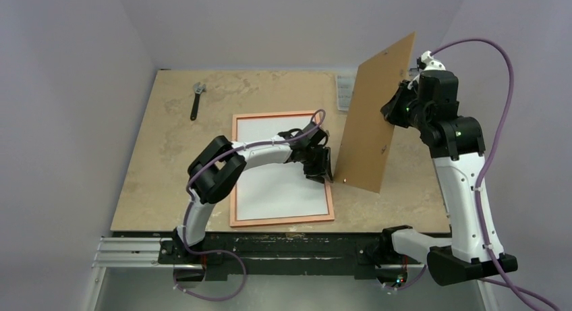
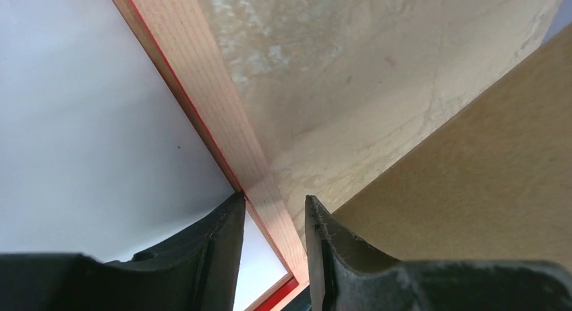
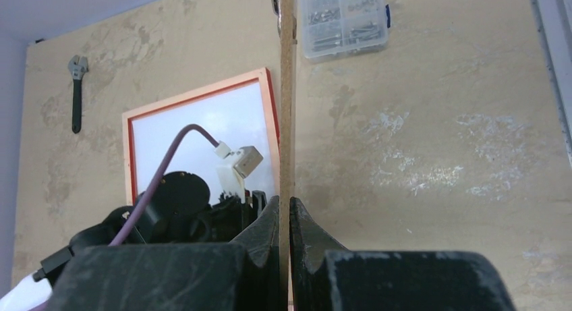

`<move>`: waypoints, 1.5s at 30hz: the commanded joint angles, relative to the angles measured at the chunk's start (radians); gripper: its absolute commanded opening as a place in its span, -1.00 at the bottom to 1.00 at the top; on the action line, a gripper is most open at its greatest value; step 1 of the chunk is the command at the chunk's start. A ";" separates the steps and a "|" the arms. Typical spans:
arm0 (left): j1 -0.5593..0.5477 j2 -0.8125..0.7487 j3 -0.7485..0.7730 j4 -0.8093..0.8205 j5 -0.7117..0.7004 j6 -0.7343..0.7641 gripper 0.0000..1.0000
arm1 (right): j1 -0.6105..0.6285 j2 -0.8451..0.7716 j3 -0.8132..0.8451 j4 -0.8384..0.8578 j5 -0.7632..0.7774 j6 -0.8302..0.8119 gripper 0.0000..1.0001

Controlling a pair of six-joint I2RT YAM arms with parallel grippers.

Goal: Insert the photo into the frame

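The frame (image 1: 283,220) lies flat on the table with its pale wood back up and a red edge showing (image 2: 199,75). A plain white sheet (image 1: 270,186) fills its opening, seemingly the photo's white back (image 2: 88,122). My left gripper (image 1: 318,168) reaches down at the frame's right rail near the lower right corner. Its fingers (image 2: 273,200) are partly open on either side of that rail. My right gripper (image 1: 398,108) is shut on the edge of the brown backing board (image 1: 371,115). It holds the board upright, seen edge-on (image 3: 288,88) between the jaws (image 3: 284,203), just right of the frame (image 3: 195,94).
A wrench (image 1: 196,98) lies at the table's back left. A clear box of screws (image 3: 344,21) sits at the back behind the board. The board's lower corner hangs close to my left gripper. Bare tabletop (image 1: 418,189) spreads to the right.
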 commanded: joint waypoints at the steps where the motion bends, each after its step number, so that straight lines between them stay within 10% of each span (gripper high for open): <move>1: -0.022 0.003 0.023 0.086 0.050 -0.048 -0.22 | -0.001 -0.039 0.069 0.048 0.039 -0.013 -1.00; 9: 0.050 -0.173 -0.119 0.200 0.097 -0.047 0.43 | 0.000 -0.035 0.063 0.063 -0.020 -0.006 -1.00; 18: 0.445 -0.678 -0.689 0.421 0.176 -0.089 0.53 | -0.001 -0.026 0.001 0.141 -0.207 0.019 -1.00; 29: 0.535 -0.912 -0.587 -0.367 -0.400 0.180 0.40 | -0.001 -0.003 -0.100 0.302 -0.518 0.117 -1.00; 38: 0.533 -0.717 -0.625 -0.295 -0.391 0.192 0.23 | -0.004 0.016 -0.181 0.389 -0.659 0.194 -1.00; 45: 0.530 -0.625 -0.646 -0.190 -0.351 0.217 -0.30 | -0.012 0.015 -0.206 0.405 -0.682 0.206 -1.00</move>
